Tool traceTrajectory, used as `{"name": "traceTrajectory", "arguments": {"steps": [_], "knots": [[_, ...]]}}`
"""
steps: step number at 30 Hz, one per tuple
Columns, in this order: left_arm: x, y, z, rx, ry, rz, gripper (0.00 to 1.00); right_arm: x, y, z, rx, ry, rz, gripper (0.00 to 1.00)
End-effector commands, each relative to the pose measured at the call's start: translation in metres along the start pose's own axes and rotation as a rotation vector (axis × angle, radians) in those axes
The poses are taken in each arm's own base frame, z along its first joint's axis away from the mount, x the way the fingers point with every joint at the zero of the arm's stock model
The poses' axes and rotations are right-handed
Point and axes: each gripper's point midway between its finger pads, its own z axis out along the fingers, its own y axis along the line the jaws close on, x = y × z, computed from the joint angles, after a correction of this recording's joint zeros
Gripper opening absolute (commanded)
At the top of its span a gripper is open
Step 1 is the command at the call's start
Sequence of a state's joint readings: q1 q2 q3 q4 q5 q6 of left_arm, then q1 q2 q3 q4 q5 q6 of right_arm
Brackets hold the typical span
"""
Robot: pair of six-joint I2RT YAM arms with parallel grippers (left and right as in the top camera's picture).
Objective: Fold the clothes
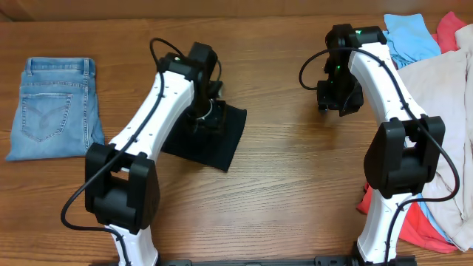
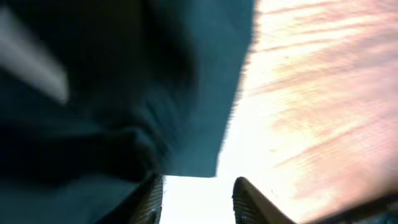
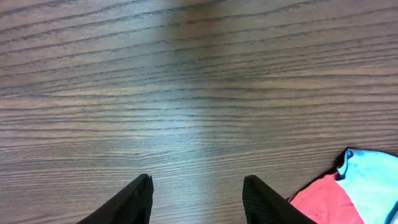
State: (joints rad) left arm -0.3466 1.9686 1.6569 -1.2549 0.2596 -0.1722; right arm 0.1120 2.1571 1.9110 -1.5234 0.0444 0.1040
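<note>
A black garment (image 1: 222,140) lies folded into a small rectangle on the table near the middle. My left gripper (image 1: 205,112) is well above it. In the left wrist view the dark cloth (image 2: 124,87) fills the left side; the left gripper (image 2: 198,196) is open, with bare table between the fingers and the left finger at the cloth's edge. My right gripper (image 1: 340,94) hovers over bare wood at the back right; in its wrist view the right gripper (image 3: 198,186) is open and empty. More clothes lie in a pile at the right: cream (image 1: 443,89), light blue (image 1: 409,35), coral (image 1: 452,29).
Folded blue jeans (image 1: 53,107) lie at the far left. Coral cloth (image 1: 414,225) hangs by the right arm's base. Coral (image 3: 317,200) and light blue (image 3: 373,180) cloth show at the bottom right of the right wrist view. The wooden table (image 1: 295,170) spans the scene.
</note>
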Motion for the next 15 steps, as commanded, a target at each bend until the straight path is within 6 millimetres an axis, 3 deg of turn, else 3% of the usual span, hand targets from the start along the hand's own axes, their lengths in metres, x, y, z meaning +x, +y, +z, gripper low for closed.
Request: {"name": "traceTrajectory", "arguments": {"steps": [1, 4, 7, 10, 11, 15], "knots": [[0.005, -0.041, -0.001, 0.172, 0.018, 0.127, 0.44, -0.005, -0.001, -0.022, -0.01, -0.069, 0.001, 0.5], [0.001, -0.042, -0.016, 0.155, -0.001, 0.16, 0.42, -0.004, 0.003, -0.022, -0.029, -0.066, 0.0, 0.5], [-0.009, -0.024, -0.039, 0.08, -0.05, 0.128, 0.41, -0.003, 0.007, -0.022, -0.053, -0.061, -0.007, 0.5], [-0.022, 0.008, -0.068, -0.003, -0.119, 0.031, 0.41, 0.0, 0.019, -0.022, -0.119, -0.049, -0.082, 0.5], [-0.029, 0.031, -0.081, -0.044, -0.159, -0.048, 0.42, 0.003, 0.032, -0.024, -0.184, -0.043, -0.136, 0.5], [-0.04, 0.078, -0.089, -0.066, -0.209, -0.184, 0.44, 0.008, 0.077, -0.035, -0.4, -0.055, -0.267, 0.54]]}}
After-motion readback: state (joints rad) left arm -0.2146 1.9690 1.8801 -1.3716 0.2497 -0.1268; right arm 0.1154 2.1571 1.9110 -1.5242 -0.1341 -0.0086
